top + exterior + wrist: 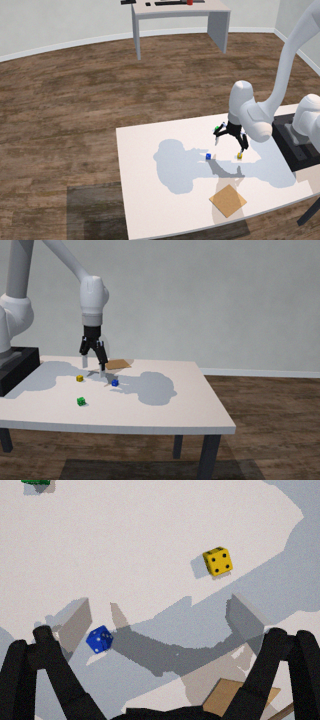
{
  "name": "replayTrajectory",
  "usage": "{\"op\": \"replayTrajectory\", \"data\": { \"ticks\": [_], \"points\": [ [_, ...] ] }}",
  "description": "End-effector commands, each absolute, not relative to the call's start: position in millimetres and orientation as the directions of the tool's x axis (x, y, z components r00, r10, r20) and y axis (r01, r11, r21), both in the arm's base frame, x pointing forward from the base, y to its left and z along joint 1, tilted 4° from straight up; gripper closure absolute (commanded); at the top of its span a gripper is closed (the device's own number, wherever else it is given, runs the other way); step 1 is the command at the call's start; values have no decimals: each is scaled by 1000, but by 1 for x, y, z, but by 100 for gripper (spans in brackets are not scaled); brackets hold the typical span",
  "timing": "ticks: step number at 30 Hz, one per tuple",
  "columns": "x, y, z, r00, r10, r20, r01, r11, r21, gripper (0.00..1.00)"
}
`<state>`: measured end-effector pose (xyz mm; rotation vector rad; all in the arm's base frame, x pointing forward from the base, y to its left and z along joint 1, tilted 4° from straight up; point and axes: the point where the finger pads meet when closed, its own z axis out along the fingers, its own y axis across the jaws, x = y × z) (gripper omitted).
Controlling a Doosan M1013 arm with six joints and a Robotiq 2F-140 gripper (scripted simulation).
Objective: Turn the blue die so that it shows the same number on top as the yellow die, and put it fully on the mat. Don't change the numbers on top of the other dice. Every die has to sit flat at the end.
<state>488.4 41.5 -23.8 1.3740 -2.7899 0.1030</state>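
Observation:
The blue die lies on the white table, off the mat; it also shows in the exterior view and at the lower left of the wrist view. The yellow die lies nearer the robot base. The tan mat lies flat near the table edge with nothing on it. My gripper is open and empty. It hangs above the table between the blue and yellow dice, touching neither. The pips are clear in the wrist view.
A green die lies apart from the others on the table. The black robot base stands at one end of the table. A grey desk stands far off across the wooden floor.

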Motion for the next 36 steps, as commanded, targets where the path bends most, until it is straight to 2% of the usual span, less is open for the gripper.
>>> {"op": "replayTrajectory", "data": {
  "ticks": [1,10,36],
  "points": [
    [449,44,-23,-608,-792,57,-794,605,-52,0],
    [409,47,-23,-608,-792,57,-794,605,-52,0],
    [408,47,-23,-608,-792,57,-794,605,-52,0]
  ]
}}
